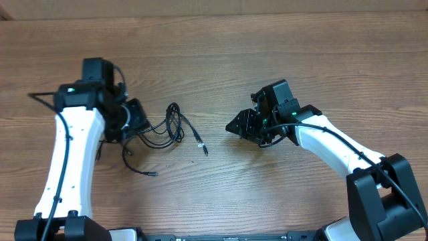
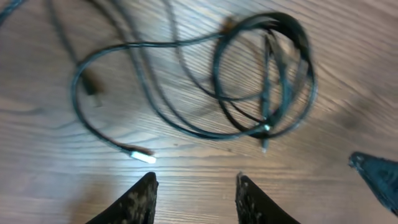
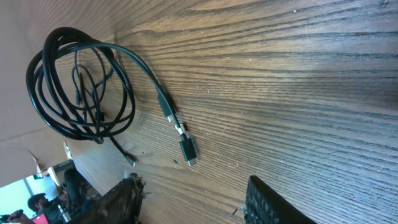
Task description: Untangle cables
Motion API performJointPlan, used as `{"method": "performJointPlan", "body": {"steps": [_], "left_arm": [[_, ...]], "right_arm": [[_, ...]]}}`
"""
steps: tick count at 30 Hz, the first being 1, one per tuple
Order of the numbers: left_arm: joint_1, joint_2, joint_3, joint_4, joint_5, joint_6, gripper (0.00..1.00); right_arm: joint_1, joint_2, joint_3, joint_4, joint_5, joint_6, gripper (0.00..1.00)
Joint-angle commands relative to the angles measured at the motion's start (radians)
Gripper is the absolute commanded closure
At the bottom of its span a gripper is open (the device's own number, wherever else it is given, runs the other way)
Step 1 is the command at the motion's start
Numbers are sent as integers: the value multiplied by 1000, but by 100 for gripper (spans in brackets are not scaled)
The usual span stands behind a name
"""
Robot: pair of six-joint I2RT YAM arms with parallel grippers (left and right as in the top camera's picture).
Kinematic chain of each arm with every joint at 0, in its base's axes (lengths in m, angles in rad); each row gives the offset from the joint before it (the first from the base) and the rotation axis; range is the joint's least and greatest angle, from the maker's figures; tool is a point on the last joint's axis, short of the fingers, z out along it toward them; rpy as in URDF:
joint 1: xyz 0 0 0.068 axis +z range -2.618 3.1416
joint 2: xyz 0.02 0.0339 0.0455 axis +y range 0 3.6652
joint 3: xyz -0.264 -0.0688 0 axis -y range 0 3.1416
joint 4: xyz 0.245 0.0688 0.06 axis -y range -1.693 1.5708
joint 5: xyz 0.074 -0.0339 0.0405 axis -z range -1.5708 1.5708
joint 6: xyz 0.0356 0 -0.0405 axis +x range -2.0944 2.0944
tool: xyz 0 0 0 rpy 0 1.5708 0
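Note:
The cables (image 1: 170,126) are thin black cords lying in loose loops on the wooden table, left of centre. One strand runs right to a plug end (image 1: 202,148); another trails down to a plug (image 1: 151,174). My left gripper (image 1: 137,120) is at the left edge of the tangle, open and empty; in the left wrist view the coil (image 2: 264,78) and a silvery plug tip (image 2: 143,157) lie just ahead of the jaws (image 2: 196,186). My right gripper (image 1: 234,126) is open and empty, right of the cables; its view shows the coil (image 3: 78,87) and a plug (image 3: 188,149) ahead of the jaws (image 3: 193,202).
The wooden table (image 1: 221,60) extends all around. The left arm's own thicker black wires (image 1: 43,100) hang beside its body. The right gripper's dark tip shows at the edge of the left wrist view (image 2: 379,177).

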Motion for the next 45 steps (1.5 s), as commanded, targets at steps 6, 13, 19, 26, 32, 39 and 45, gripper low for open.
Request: {"method": "performJointPlan", "body": {"steps": [6,13,19,26,32,39,45], "left_arm": [[-238,14,7,76,-111,-116,51],[-376,66,-42,174,-190,-260,49],[-399,155,-53,232,-235,-326,51],[-397,183,-53,270,-270,-324,59],[-367,183,-52,279,-292,-277,58],[-321,183,-52,294,-345,-267,57],[-315,185,-53,322,-349,-267,68]], "right_arm": [[2,-12,2,10,51,-2,49],[2,-12,2,39,58,-1,48],[2,-12,2,42,47,-1,48],[2,-12,2,31,43,-1,48],[2,-12,2,21,43,-2,49],[2,-12,2,21,55,-9,48],[2,-12,2,10,55,-8,48]]}}
